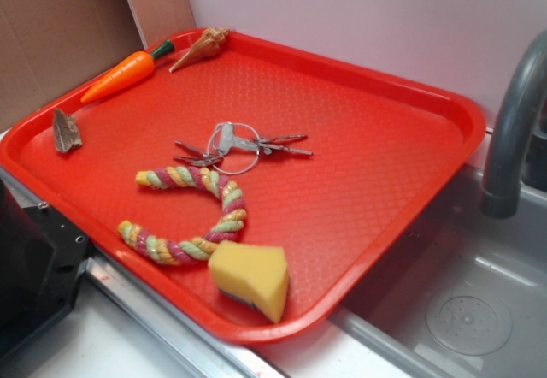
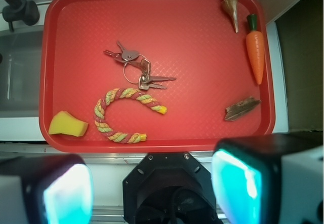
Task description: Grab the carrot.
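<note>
From outside, the carrot (image 1: 121, 73) lies untouched along the tray's (image 1: 410, 207) far-left rim, beside a seashell (image 1: 200, 48). From the wrist, the gripper (image 2: 152, 188) hangs wide apart above the near edge; approach comes next

Glossy orange plastic on the carrot (image 1: 120, 76) by the tray's (image 1: 376, 190) far edge, pebbled red plastic across the tray, shiny metal in the keys (image 1: 239, 145), twisted soft cord in the rope (image 1: 192, 215), porous matt foam in the sponge (image 1: 249, 277).
</note>
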Controlling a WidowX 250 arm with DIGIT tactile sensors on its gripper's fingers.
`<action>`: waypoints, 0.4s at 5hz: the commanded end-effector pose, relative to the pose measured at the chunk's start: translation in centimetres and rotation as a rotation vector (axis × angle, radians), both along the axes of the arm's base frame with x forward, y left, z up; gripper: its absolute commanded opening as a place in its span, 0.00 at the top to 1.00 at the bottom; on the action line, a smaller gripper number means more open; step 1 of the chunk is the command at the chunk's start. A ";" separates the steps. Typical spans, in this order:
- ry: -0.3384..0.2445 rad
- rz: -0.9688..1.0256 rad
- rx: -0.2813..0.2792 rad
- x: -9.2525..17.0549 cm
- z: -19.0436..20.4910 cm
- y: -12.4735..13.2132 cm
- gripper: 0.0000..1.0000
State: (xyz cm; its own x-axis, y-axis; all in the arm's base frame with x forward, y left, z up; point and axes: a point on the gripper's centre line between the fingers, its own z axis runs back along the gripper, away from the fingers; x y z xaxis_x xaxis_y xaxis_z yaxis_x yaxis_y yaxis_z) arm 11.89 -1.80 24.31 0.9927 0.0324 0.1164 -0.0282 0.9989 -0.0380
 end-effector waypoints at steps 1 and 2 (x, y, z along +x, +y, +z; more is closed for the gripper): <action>0.000 0.000 0.000 0.0 0.0 0.0 0.00; 0.133 0.078 -0.056 1.2 -5.0 4.3 0.00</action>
State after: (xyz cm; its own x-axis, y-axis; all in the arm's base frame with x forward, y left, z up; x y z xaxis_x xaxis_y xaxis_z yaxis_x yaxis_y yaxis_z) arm 13.06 2.78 18.48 0.9922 0.1132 -0.0529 -0.1172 0.9899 -0.0793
